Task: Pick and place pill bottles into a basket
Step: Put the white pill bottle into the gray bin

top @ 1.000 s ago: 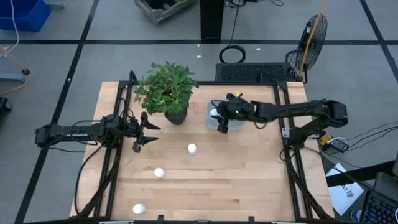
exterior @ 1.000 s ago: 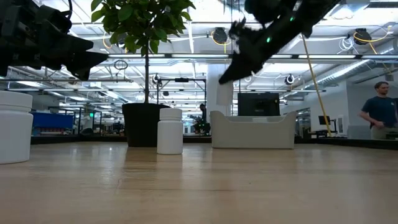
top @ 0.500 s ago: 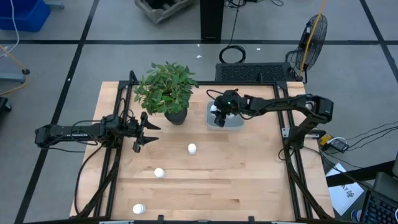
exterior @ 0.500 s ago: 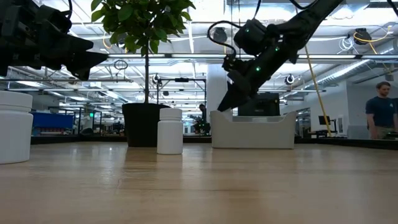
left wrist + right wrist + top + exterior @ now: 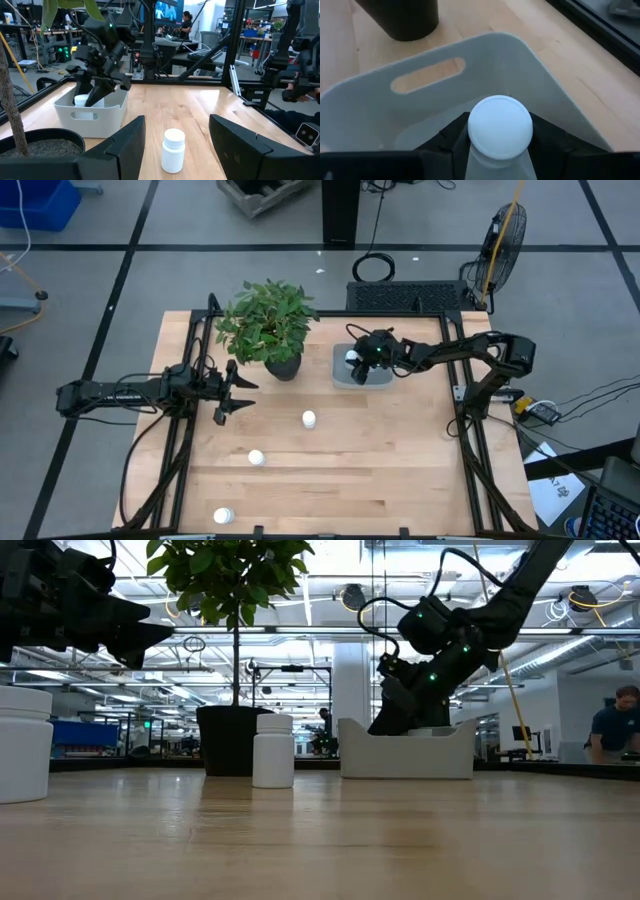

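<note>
**Right claw down in the basket, left one parked**

My right arm is stretched out from its side of the table, wrist tipped down, so my right gripper (image 5: 352,362) sits inside the basket (image 5: 384,376), low between its walls. Its fingers (image 5: 547,137) are clamped on either side of a pill bottle (image 5: 500,131), held upright, cap facing the wrist.

My left arm is reaching out level, well off to the far side of the plant pot from the basket. My left gripper (image 5: 226,391) hangs above the tabletop with its fingers (image 5: 127,142) spread wide, nothing in them.
</note>
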`<action>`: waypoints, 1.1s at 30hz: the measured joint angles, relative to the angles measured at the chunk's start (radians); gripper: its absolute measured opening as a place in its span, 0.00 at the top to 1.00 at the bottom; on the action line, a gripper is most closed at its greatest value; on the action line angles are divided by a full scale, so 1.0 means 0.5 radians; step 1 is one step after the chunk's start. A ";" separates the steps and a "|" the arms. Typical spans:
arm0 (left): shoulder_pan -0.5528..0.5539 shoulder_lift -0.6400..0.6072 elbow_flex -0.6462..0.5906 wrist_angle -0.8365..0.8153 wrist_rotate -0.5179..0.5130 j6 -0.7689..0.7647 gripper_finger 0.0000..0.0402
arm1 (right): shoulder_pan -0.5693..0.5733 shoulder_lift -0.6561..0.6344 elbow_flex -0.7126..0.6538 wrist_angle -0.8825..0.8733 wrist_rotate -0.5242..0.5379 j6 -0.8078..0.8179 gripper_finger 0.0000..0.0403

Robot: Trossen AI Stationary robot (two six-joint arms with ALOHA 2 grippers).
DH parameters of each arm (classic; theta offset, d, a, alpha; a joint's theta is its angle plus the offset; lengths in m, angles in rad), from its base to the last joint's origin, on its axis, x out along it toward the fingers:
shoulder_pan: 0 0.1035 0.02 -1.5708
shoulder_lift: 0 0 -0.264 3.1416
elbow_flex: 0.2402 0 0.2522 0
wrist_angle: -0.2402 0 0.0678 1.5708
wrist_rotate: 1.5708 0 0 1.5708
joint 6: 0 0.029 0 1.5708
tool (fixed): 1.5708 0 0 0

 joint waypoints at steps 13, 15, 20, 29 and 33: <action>0.000 0.001 0.000 0.001 0.000 0.000 0.44 | 0.001 0.000 -0.017 0.025 -0.049 -0.014 0.57; 0.001 0.000 0.000 0.001 0.000 0.000 0.44 | 0.001 0.000 -0.018 0.029 -0.047 -0.014 0.55; 0.000 0.000 0.000 0.000 0.000 0.000 0.44 | 0.001 0.000 -0.018 0.098 -0.044 -0.049 0.48; 0.000 0.000 0.000 0.001 0.000 0.000 0.44 | 0.050 -0.104 -0.020 0.156 -0.097 -0.119 0.38; 0.000 0.000 0.000 0.001 0.000 0.000 0.44 | 0.172 -0.203 -0.019 0.204 -0.095 -0.165 0.37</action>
